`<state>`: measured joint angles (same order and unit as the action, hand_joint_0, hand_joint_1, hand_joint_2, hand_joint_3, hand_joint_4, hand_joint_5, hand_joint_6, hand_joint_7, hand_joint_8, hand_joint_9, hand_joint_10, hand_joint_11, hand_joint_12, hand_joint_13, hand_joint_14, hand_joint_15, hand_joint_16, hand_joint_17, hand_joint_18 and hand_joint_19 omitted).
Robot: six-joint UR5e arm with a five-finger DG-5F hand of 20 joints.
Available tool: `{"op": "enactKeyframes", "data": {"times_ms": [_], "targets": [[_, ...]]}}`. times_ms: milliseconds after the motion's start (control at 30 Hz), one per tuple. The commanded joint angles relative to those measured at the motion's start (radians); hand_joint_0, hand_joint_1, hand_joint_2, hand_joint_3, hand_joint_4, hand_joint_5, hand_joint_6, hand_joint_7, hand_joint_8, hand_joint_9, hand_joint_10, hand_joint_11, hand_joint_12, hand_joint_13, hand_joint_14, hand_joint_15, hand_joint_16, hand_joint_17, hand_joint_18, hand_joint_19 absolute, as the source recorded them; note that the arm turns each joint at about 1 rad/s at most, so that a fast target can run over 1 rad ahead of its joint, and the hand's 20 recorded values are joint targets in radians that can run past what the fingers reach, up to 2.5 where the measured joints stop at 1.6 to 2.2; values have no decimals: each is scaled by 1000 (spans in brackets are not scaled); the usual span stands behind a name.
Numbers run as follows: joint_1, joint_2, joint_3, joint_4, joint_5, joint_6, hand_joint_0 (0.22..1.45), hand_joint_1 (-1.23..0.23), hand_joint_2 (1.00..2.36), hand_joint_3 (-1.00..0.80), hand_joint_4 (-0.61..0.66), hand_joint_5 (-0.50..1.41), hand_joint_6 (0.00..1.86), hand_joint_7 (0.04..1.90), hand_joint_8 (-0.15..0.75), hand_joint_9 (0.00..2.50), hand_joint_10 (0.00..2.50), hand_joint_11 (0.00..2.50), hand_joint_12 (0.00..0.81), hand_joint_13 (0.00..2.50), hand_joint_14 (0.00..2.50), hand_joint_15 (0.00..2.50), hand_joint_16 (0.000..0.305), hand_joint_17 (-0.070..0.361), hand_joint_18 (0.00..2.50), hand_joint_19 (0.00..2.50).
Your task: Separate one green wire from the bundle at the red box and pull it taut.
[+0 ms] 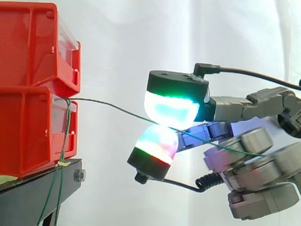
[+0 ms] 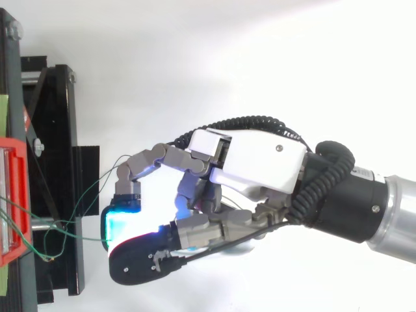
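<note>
Two red boxes (image 1: 33,89) are stacked on a black stand (image 1: 37,193) at the left. One thin green wire (image 1: 117,109) leaves the front lip of the lower box and runs right in a nearly straight, slightly sagging line. My hand (image 1: 254,183) reaches in from the right and is shut on this wire, which is pinched between two glowing pads (image 1: 171,110), one above and one below. Behind the pinch the wire trails on across the hand. From above, my hand (image 2: 260,162) sits to the right of the stand (image 2: 58,162). The remaining green wires (image 1: 64,141) hang down the box front.
A white curtain closes off the background. In the top view the red box (image 2: 13,201) sits at the left edge, and loose green strands (image 2: 91,187) loop across the gap between the stand and my fingers. Open space lies between the boxes and the hand.
</note>
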<state>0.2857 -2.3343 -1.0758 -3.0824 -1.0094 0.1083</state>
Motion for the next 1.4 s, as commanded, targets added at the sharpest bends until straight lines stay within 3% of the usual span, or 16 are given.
{"op": "enactKeyframes", "data": {"times_ms": [0, 67, 100, 167, 233, 633, 767, 967, 1267, 1367], "targets": [[0, 3, 0, -13, 3, 73, 616, -683, 1019, -240, 27, -142, 908, 1156, 213, 1541, 109, 1961, 326, 1548, 26, 1215, 41, 92, 1460, 1298], [0, 3, 0, -13, 3, 88, 612, -691, 1019, -230, 38, -134, 900, 1180, 216, 1350, 18, 1513, 356, 1225, 27, 898, 39, 88, 1137, 1173], [0, 3, 0, -13, 3, 100, 612, -692, 1019, -230, 41, -133, 899, 1185, 219, 1329, 21, 1466, 351, 1189, 27, 864, 40, 89, 1126, 1151], [0, 3, 0, -13, 3, 106, 608, -697, 1018, -224, 40, -125, 892, 1199, 215, 1192, 23, 1073, 334, 998, 23, 657, 39, 88, 885, 925], [0, 3, 0, -13, 2, 106, 605, -699, 1018, -219, 42, -123, 889, 1206, 212, 1160, 23, 950, 327, 920, 19, 563, 39, 87, 782, 822], [0, 3, -1, -12, -1, 103, 598, -708, 1015, -223, 14, -115, 884, 1176, 202, 1042, 20, 737, 333, 728, 17, 446, 36, 82, 483, 502], [0, 3, -1, -12, -1, 103, 596, -724, 1014, -224, -14, -112, 880, 1145, 182, 880, 14, 511, 327, 579, 11, 315, 35, 79, 247, 309], [3, 3, -1, -10, -5, 102, 589, -757, 1012, -216, -59, -103, 859, 1145, 156, 652, 5, 175, 313, 415, 6, 158, 39, 87, 104, 132], [4, 1, -3, -1, -5, 97, 589, -767, 1012, -234, -118, -100, 838, 1183, 100, 504, 0, 60, 307, 355, 5, 144, 39, 89, 43, 110], [6, 3, -32, 8, -3, 97, 590, -779, 1010, -250, -148, -99, 832, 1166, 57, 376, 0, 0, 285, 253, 2, 88, 38, 85, 0, 102]]}}
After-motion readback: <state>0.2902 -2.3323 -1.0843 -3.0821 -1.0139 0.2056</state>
